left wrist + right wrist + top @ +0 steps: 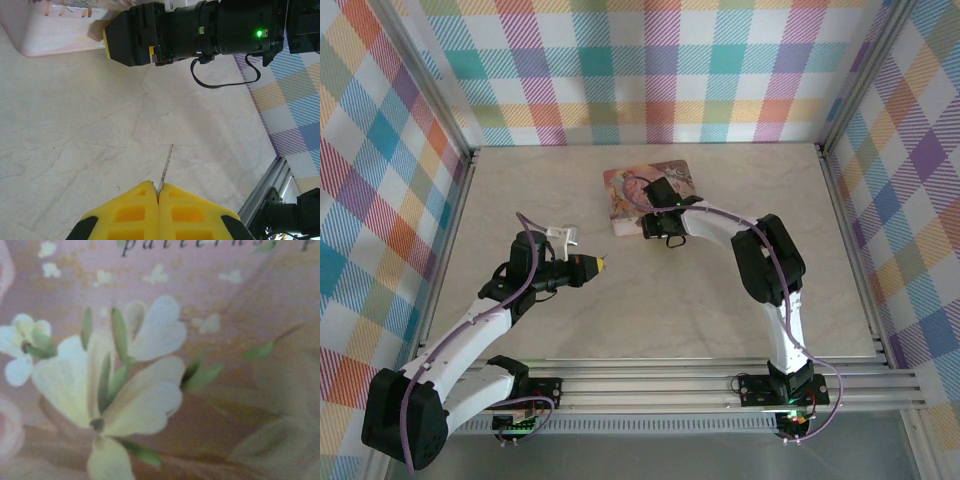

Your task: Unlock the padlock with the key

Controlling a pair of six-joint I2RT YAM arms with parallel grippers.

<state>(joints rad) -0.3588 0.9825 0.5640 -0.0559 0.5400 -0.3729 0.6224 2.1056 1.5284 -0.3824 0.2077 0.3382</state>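
Observation:
My left gripper [597, 264] [158, 188] hovers over the bare table left of centre, its yellow pads [131, 210] shut on the key [166, 164]. The thin metal blade sticks out ahead of the tips towards the right arm. My right gripper [658, 194] is down at the near right part of the pink floral tin [626, 196] [55, 31]. One of its black and yellow fingers [129, 39] rests against the tin's side. The right wrist view is a blurred close-up of the tin lid [200, 390]. The padlock is hidden.
The marble-patterned table [740, 290] is bounded by aluminium rails [720, 385] at the near edge and checked cloth walls [650, 70] on three sides. The right arm's cable [220, 82] loops over the tin beside the right gripper.

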